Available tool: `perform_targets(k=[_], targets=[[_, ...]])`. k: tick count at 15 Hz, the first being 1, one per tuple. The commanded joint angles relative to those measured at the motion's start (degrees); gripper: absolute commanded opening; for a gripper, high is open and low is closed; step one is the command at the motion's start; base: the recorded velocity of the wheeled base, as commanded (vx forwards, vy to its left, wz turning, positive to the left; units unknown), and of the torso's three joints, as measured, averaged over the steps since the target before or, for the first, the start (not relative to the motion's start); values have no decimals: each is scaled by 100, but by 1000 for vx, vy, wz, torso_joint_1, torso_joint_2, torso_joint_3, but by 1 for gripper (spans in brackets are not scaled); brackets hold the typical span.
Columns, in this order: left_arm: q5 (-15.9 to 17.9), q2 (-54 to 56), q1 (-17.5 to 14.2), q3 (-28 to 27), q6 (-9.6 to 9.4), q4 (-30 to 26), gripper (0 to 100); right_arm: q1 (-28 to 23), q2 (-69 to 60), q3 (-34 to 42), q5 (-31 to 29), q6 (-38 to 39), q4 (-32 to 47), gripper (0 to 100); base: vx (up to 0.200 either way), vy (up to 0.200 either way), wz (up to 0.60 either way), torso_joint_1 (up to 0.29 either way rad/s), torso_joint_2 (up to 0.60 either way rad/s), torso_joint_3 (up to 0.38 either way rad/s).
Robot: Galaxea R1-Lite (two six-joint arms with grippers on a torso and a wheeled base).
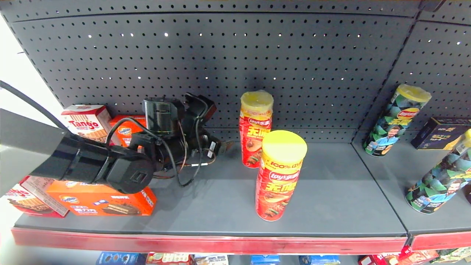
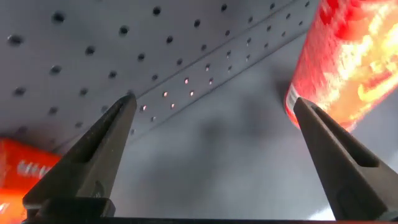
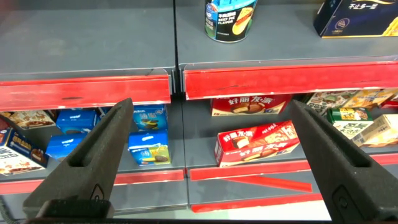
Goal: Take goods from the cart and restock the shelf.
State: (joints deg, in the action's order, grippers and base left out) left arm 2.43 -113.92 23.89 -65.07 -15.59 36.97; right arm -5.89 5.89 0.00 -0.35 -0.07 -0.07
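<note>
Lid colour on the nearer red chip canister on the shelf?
Plain yellow lid on the tall red cylindrical chip canister; clearest in head view.

Near red canister [image 1: 279, 176]: logo badge, big yellow characters, a line of print under the lid. Far red canister [image 1: 255, 129]: same badge and characters. Far-left white-and-red box [image 1: 86, 121]: large red brand word. Near-left orange box [image 1: 99, 200]: small logo, white characters. On the right, far green canister [image 1: 395, 121] and near green canister [image 1: 439, 184]: logo badge, yellow characters. Far-right dark box [image 1: 438, 132]: small pale lettering, too small to read. Red boxes [image 3: 258, 143] under the red shelf edge [image 3: 280, 79]: white characters. Dark blue box [image 3: 354, 15]: pale lettering.
</note>
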Motion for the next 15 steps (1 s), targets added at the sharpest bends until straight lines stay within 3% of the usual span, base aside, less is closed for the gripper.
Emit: perform_targets(k=[1,9,12,15], targets=[[4,-236,1,-146,4,-6,100,0,9,0,0,-1,-1,100,0,0,0,0,0,0],[4,-447,116,-357,4,-182,100,0,0,0,0,-1,-1,100,0,0,0,0,0,0],[-5,-499,212,-418,153,-182,100,0,9,0,0,-1,-1,100,0,0,0,0,0,0],[-5,-517,239,-436,162,-191,100,0,9,0,0,-1,-1,100,0,0,0,0,0,0]])
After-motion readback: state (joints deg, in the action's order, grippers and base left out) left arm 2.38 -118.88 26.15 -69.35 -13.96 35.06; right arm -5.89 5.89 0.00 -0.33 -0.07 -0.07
